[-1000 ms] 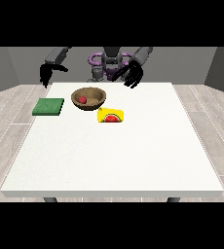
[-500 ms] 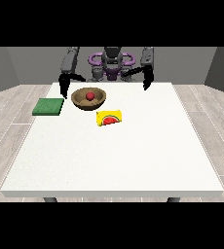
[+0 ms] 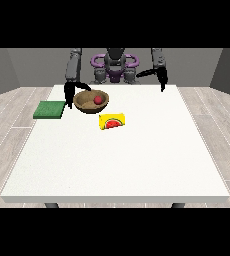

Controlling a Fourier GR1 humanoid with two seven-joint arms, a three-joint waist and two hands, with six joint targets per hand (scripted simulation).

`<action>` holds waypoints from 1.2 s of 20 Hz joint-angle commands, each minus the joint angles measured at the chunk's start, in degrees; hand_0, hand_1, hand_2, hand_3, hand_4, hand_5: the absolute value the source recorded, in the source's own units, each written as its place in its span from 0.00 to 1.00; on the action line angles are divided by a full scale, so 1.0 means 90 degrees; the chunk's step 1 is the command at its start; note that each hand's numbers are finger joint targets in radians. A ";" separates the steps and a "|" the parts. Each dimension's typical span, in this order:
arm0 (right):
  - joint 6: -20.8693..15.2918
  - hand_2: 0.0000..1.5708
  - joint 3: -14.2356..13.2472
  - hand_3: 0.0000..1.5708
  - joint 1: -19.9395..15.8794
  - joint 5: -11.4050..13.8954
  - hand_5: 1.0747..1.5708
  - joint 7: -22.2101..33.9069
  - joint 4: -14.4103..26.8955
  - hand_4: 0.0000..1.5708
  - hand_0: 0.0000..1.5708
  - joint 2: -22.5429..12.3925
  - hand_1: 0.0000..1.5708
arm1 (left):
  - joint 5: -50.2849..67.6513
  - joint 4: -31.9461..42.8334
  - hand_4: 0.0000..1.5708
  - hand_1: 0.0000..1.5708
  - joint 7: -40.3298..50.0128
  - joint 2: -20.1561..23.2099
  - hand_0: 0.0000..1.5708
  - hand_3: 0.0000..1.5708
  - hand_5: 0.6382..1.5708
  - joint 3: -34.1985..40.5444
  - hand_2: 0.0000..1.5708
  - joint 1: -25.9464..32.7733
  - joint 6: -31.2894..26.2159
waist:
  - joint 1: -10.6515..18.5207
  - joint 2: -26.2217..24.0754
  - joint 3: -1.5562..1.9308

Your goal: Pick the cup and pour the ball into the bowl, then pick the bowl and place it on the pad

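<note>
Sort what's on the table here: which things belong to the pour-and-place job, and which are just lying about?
Belongs to the job:
- wooden bowl
- red ball, already lying in the bowl
- green pad, beside the bowl
- yellow cup, lying on its side
- hand at the view's left, by the bowl's rim

Lying about:
- nothing else

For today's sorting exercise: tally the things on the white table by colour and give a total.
Brown: 1, the bowl
Red: 1, the ball inside the bowl
Green: 1, the pad
Yellow: 1, the cup lying on its side
Total: 4
</note>
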 commanded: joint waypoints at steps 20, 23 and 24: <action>-0.2916 1.00 0.0368 0.99 -0.0016 0.1463 0.97 -0.0088 0.1907 0.60 1.00 -0.0649 1.00 | 0.0140 -0.0802 0.42 0.00 0.0193 0.0134 0.00 0.00 0.96 -0.0106 0.00 -0.0206 -0.0614 | 0.0890 0.0564 -0.0028; -0.3154 1.00 0.0544 0.88 -0.0194 0.1662 0.99 0.0869 0.1717 0.58 1.00 -0.0760 1.00 | 0.0162 -0.0587 0.52 0.00 0.0184 0.0065 0.00 0.00 0.92 -0.0103 0.00 -0.0001 -0.0622 | 0.0838 0.0047 -0.0030; -0.3227 1.00 0.0658 0.80 -0.0237 0.1722 0.99 0.1139 0.1651 0.57 1.00 -0.0607 1.00 | 0.0189 -0.0449 0.57 0.00 -0.0007 0.0113 0.00 0.00 0.89 -0.0053 0.00 0.0142 -0.0685 | 0.0815 -0.0010 -0.0031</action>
